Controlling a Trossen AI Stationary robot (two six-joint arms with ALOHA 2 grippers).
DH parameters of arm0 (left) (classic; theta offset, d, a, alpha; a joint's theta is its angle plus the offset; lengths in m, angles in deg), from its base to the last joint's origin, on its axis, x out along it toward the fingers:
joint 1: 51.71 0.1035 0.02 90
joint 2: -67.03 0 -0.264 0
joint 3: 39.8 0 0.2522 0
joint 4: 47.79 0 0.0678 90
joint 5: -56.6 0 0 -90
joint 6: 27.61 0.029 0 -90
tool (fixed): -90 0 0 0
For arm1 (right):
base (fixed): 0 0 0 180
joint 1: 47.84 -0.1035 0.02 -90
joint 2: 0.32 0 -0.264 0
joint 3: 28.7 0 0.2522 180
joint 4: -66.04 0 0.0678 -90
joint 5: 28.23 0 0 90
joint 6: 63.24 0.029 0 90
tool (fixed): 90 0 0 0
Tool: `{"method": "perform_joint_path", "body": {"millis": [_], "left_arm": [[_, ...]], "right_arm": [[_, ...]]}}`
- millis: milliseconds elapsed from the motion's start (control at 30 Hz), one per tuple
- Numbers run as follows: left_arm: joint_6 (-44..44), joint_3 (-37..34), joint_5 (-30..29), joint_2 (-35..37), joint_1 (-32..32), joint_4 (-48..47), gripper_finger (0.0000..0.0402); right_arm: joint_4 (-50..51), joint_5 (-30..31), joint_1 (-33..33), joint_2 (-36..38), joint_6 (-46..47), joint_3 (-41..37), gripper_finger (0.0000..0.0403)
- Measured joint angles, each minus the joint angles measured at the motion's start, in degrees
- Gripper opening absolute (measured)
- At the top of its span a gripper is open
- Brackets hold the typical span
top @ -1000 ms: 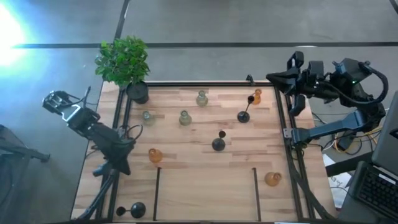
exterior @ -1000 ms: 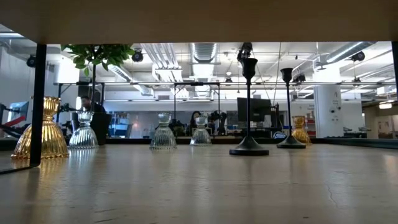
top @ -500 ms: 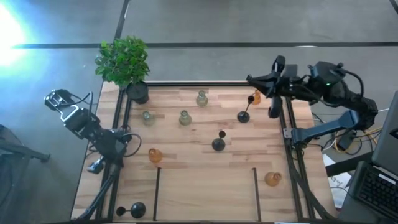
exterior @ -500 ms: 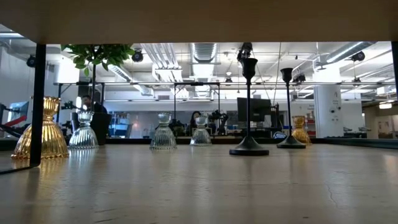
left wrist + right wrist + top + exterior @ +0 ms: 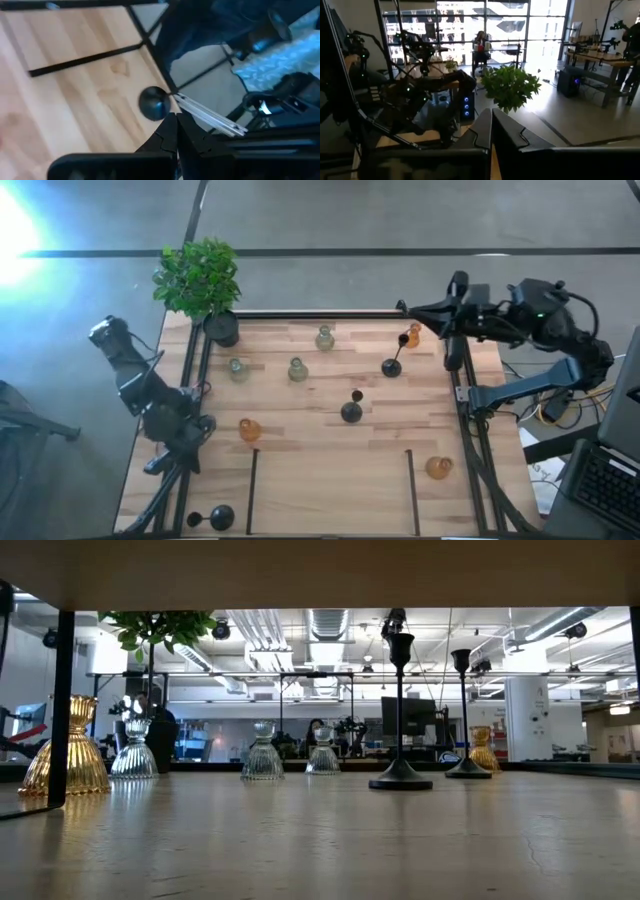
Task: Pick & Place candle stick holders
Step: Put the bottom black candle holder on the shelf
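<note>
Several candle stick holders stand on the wooden table (image 5: 300,470). Three are pale green (image 5: 324,337) (image 5: 237,368) (image 5: 297,369), three amber (image 5: 249,429) (image 5: 412,333) (image 5: 438,468) and two black with tall stems (image 5: 392,363) (image 5: 351,411). Another black one (image 5: 215,518) lies at the near left corner and also shows in the left wrist view (image 5: 154,103). My left gripper (image 5: 157,464) is shut and empty above the table's left edge, pointing toward that corner. My right gripper (image 5: 405,308) is shut and empty above the far edge, near the far amber holder.
A black pot with a green plant (image 5: 200,280) stands at the far left corner. Black frame rails run along the table's left (image 5: 190,380), far and right (image 5: 462,400) edges. Two short black strips (image 5: 252,490) (image 5: 411,490) lie near the front.
My right gripper has swung toward the table's left, from beyond the right rail to above the far edge. My left arm has moved lower, and its gripper has shifted a little toward the table's near edge. No holder has moved.
</note>
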Motion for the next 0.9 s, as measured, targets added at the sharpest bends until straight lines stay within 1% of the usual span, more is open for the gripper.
{"method": "perform_joint_path", "body": {"millis": [133, 267, 400, 533, 733, 900], "left_arm": [[0.41, -3.72, -0.89, 0.13, -5.77, 4.76, 0.0000], [1.98, -7.80, -0.92, 0.11, -8.38, 13.07, 0.0000], [3.08, -10.90, -1.40, 0.14, -8.96, 21.60, 0.0000], [6.11, -12.22, -2.29, 0.13, -8.94, 26.37, 0.0000], [11.78, -12.85, -5.03, -0.27, -8.92, 30.32, 0.0004], [15.51, -12.74, -4.98, -0.08, -8.92, 30.43, 0.0006]], "right_arm": [[0.01, 0.33, -0.02, 1.97, -1.73, 0.00, 0.0008], [-0.10, 1.97, -0.04, 3.40, -5.06, 0.00, 0.0008], [-0.93, 1.97, -0.04, 4.77, -7.01, 0.00, 0.0008], [-2.63, 1.92, -0.04, 6.42, -5.15, 0.16, 0.0008], [-2.50, 1.90, -0.04, 10.32, -3.78, 0.61, 0.0008], [-2.54, 1.85, -0.04, 13.67, -4.19, 0.63, 0.0008]]}}
